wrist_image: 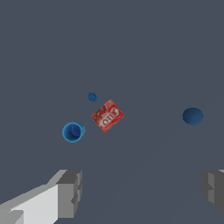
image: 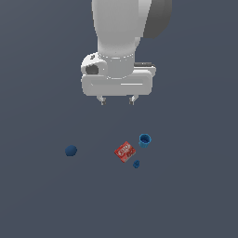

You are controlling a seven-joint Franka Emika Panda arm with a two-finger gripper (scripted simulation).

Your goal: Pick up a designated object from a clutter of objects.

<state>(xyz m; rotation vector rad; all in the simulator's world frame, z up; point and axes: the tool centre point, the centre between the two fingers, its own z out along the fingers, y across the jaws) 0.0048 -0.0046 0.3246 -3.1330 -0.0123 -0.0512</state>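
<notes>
Pincer [image: 117, 100] wide open above red box [image: 125, 151] w/ white lettering reading JELLO.

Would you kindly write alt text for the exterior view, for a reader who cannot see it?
A white robot arm's open pincer hangs above a dark grey floor, holding nothing. Below it lie a small flat red box with white lettering, a light blue cup, a tiny blue piece and, apart toward the view's left, a dark blue ball.

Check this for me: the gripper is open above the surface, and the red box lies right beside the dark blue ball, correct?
Not quite. In the exterior view the red box lies beside the light blue cup; the dark blue ball sits well apart. The gripper is open above them.
</notes>
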